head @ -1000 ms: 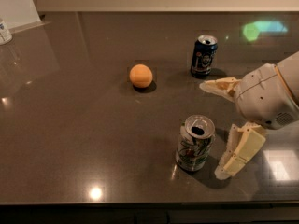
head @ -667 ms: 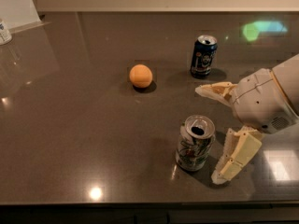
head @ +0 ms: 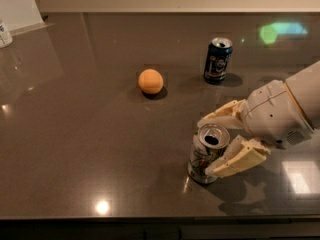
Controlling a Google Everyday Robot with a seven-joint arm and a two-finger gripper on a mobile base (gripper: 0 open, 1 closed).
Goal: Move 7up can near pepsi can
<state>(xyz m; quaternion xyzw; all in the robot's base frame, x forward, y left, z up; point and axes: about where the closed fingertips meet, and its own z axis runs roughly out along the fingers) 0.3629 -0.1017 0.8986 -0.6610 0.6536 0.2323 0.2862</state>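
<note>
Silvery-white aluminium with green and red markings, the 7up can (head: 206, 155) stands upright in the near right part of the dark grey desk (head: 75, 134). Its shiny top faces the camera with the opening showing. No lettering on its side can be read. The end effector (head: 206, 147) is at the can, reaching in from the right. Its two cream fingers (head: 235, 158) are spread apart with the can between them, one behind the rim and one at the near side. Whether either one presses on the can cannot be told.

The pepsi can (head: 218, 60) stands upright well apart from it, farther back on the desk. It is dark blue with a silver top and a white and red round logo, and its writing is too small to read. An orange ball (head: 150, 81) lies to the left of the pepsi can. A white container (head: 4, 33) sits at the far left edge, its label unreadable.
</note>
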